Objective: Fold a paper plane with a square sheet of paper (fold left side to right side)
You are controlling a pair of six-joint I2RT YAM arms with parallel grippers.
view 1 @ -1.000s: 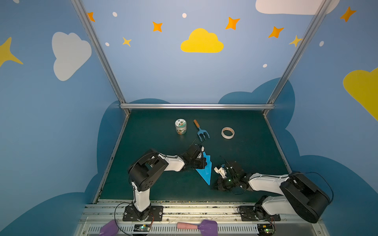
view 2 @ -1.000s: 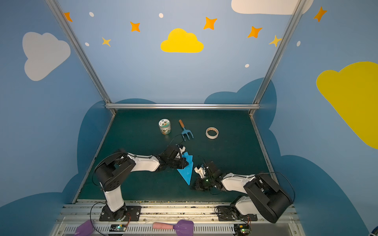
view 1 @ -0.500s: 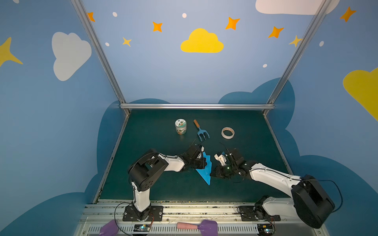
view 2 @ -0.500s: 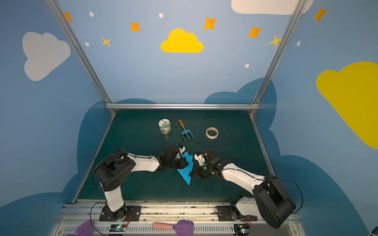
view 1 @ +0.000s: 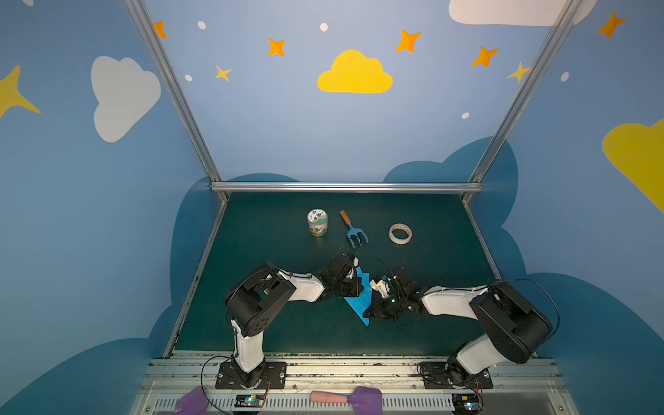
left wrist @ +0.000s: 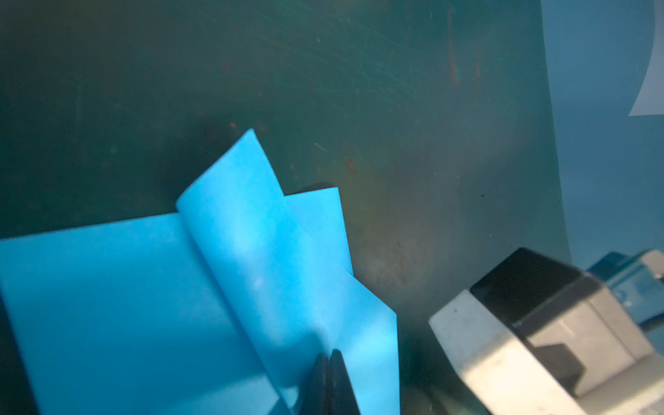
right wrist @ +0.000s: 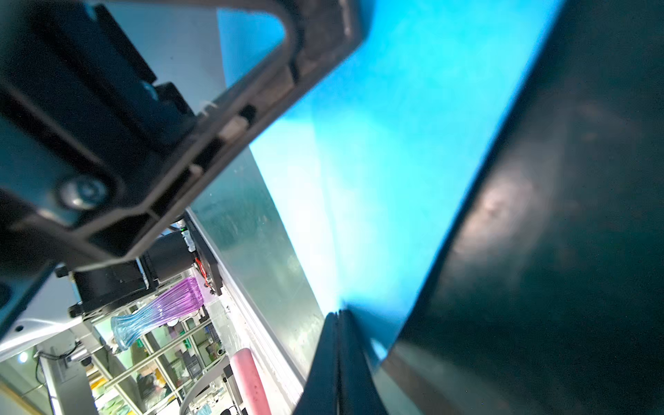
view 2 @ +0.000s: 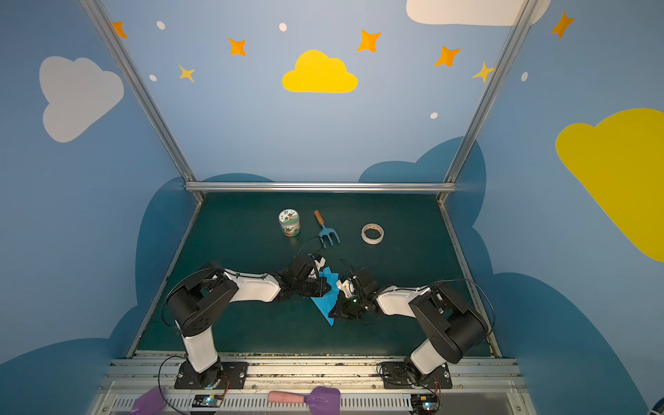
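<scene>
This thin sky-blue creased paper [view 1: 359,304] should be light, limp and springy. Your left gripper [left wrist: 330,354] and right gripper [right wrist: 339,314], both clenched empty, press on it; pinch its raised flap's edge.

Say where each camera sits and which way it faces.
Both top views: high in front, looking down over the dark green table to the back wall; both arms, left gripper and right gripper at the folded sky-blue paper sheet.
Left wrist: on the left arm, close above the sheet; its shut fingertips show.
Right wrist: on the right arm, skimming the sheet toward the front rail; its shut fingertips show.
Shared: all show the sheet; each wrist view catches the opposite arm.
</scene>
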